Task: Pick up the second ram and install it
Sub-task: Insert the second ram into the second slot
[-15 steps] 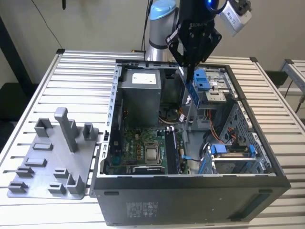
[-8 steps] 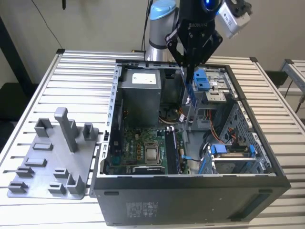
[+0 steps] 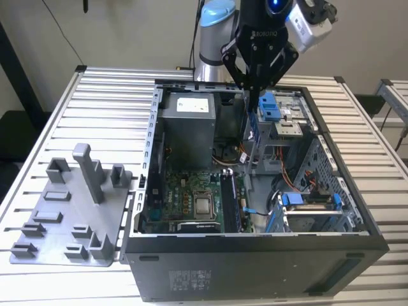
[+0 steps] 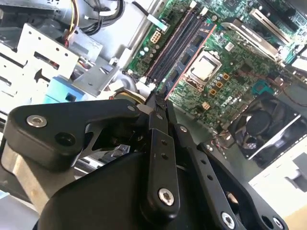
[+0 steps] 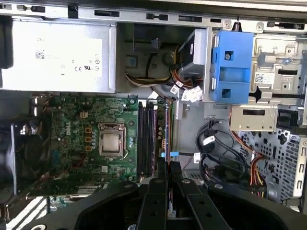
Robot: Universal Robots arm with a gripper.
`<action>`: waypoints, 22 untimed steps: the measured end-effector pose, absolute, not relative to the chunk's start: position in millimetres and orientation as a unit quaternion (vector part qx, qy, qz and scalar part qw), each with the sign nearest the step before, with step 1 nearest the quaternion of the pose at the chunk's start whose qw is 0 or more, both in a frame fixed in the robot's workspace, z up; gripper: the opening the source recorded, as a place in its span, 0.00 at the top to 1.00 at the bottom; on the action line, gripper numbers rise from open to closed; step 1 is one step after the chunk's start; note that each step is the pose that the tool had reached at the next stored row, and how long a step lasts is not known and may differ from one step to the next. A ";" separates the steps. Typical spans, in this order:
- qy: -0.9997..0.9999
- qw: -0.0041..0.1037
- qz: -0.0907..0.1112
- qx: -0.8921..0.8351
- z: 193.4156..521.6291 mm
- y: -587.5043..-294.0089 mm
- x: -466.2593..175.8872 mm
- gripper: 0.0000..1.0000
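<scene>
Gripper pinches the thin, flat second ram above the green motherboard.

Soft, even light from overhead fills the exterior view: the slatted table reads pale and almost shadowless, while the case is dim inside and its front wall goes nearly black. In the second wrist view the metal bracket burns out to flat white, and the gripper is a black mass with only a faint sheen on its screws. In the first wrist view the power supply glares pale, the fan sinks into shadow, and the board between them is evenly lit.
</scene>
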State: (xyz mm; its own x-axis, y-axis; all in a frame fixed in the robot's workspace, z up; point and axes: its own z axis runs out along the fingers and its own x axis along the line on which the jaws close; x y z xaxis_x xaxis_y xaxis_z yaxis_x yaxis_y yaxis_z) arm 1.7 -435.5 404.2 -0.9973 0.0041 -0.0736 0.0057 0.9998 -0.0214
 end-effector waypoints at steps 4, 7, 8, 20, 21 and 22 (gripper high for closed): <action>0.999 0.037 -0.011 0.007 404.2 -435.5 1.7 0.86; 0.999 0.036 -0.011 0.007 404.0 -435.5 1.7 0.86; 0.999 0.035 -0.011 0.007 404.0 -435.4 1.8 0.86; 1.000 0.014 -0.011 0.007 402.4 -435.5 2.4 0.86; 1.000 0.014 -0.011 0.007 402.2 -435.5 2.4 0.86; 1.000 0.014 -0.011 0.007 402.0 -435.5 2.4 0.86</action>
State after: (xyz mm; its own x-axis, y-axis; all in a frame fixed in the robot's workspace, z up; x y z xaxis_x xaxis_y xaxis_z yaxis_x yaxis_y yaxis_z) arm 2.4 -435.5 402.0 -0.9995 0.0130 -0.0289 0.0136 0.9997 -0.0220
